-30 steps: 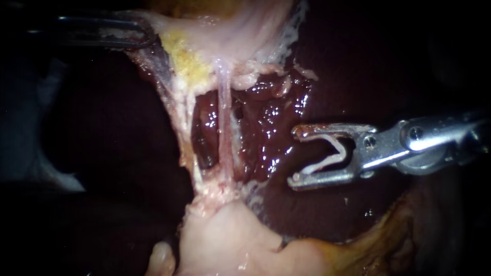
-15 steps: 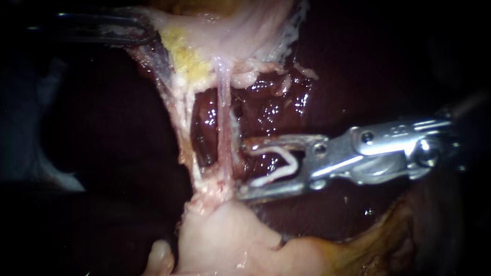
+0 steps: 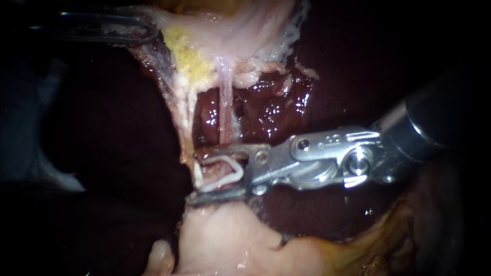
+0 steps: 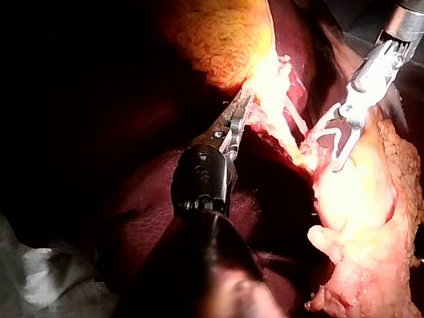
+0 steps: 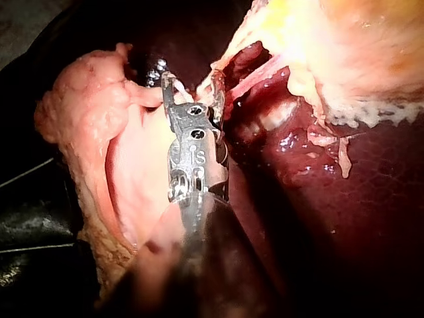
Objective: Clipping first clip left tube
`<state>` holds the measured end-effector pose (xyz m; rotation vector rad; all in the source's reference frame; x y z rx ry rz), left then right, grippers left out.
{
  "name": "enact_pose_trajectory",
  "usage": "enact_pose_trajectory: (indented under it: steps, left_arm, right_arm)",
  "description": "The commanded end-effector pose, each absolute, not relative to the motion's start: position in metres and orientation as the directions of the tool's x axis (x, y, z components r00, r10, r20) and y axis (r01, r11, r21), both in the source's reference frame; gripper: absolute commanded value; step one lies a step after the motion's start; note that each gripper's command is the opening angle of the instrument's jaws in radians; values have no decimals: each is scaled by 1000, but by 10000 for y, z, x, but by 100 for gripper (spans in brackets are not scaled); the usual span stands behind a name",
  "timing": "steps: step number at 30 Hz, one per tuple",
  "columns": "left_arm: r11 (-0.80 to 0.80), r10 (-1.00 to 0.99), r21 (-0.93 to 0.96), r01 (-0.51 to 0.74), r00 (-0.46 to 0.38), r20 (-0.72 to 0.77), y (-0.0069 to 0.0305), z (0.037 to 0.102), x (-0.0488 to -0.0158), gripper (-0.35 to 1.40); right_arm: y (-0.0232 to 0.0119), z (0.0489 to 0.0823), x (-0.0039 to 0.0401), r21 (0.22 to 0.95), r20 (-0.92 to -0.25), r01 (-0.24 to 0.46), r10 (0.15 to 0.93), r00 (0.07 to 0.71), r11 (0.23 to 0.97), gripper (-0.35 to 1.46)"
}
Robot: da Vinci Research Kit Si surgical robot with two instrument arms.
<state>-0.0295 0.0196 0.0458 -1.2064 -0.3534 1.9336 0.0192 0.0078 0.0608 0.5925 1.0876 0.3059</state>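
White and bent open, one clip [image 3: 225, 180] rides in the wide-spread tool of the right instrument [image 3: 194, 176], passing in front of one thin, glistening pink tube [image 3: 224, 110] stretched over dark red liver [image 3: 266, 115], its open end at the lower end of the pale left tube, while beyond, the left instrument [image 3: 148, 31] has its tool clamped on pale tissue [image 3: 230, 30].

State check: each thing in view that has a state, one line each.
left instrument: shut on pale tissue, pulling it taut
right instrument: holding the clip, its open end at the left tube's lower end
clip: open, not yet squeezed closed
left tube: stretched, intact, no clip closed on it
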Motion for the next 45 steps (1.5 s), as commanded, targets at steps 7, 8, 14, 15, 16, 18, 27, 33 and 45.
enact_pose_trajectory:
  steps: [7,8,14,15,16,18,27,33,45]
  left_arm:
    - [-631,756,-602,-490,-212,-620,194,455,-297,-35]
    - [-631,756,-601,-490,-212,-620,194,455,-297,-35]
    - [-631,756,-601,-491,-212,-620,194,455,-298,-35]
    - [-631,756,-601,-491,-212,-620,194,455,-298,-35]
    - [-631,756,-601,-491,-212,-620,194,455,-298,-35]
    - [-631,756,-601,-491,-212,-620,194,455,-298,-35]
    - [-630,756,-601,-492,-212,-620,194,455,-300,-35]
    - [-630,756,-601,-492,-211,-620,195,455,-301,-35]
    - [-630,756,-601,-492,-211,-620,195,457,-300,-35]
  right_arm:
    - [79,633,189,584,-738,48,506,446,810,49]
    - [80,635,189,583,-739,48,505,446,811,49]
    - [79,642,200,581,-745,47,507,434,813,49]
    - [78,643,203,583,-748,55,509,427,811,49]
    - [77,644,207,590,-748,62,515,417,805,49]
    - [73,644,213,608,-747,96,527,405,788,49]
    - [55,646,245,639,-740,153,547,391,754,48]
    - [44,653,261,675,-708,131,587,393,726,48]
    - [37,615,275,728,-666,127,653,360,674,45]
